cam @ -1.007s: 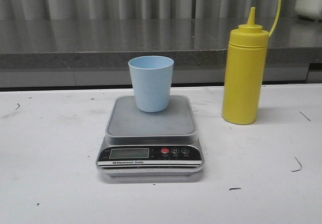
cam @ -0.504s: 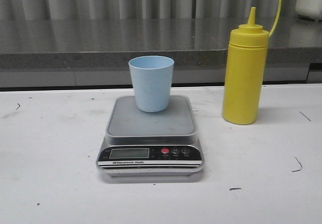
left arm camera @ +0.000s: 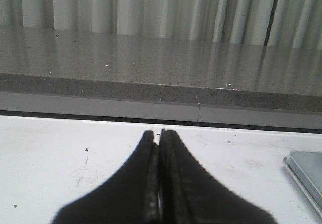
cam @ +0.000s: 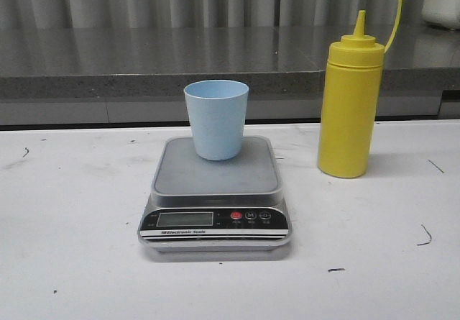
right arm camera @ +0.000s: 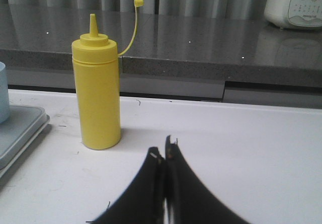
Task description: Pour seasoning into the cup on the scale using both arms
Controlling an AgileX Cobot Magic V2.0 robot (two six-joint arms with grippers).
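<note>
The pale blue cup (cam: 215, 119) stands upright at the back of the scale (cam: 215, 198), on its grey platform. To the right of the scale, the yellow seasoning bottle (cam: 350, 104) stands upright on the table with its cap strap hanging off the nozzle. The right wrist view also has the seasoning bottle (right arm camera: 96, 95), well ahead of my right gripper (right arm camera: 164, 148), which is shut and empty. My left gripper (left arm camera: 157, 133) is shut and empty over bare table, with a corner of the scale (left arm camera: 307, 171) off to one side. Neither arm appears in the front view.
A grey stone ledge (cam: 144, 68) runs along the back of the white table (cam: 72, 226), with pale curtains behind. A white appliance (right arm camera: 294, 5) sits on the ledge at the far right.
</note>
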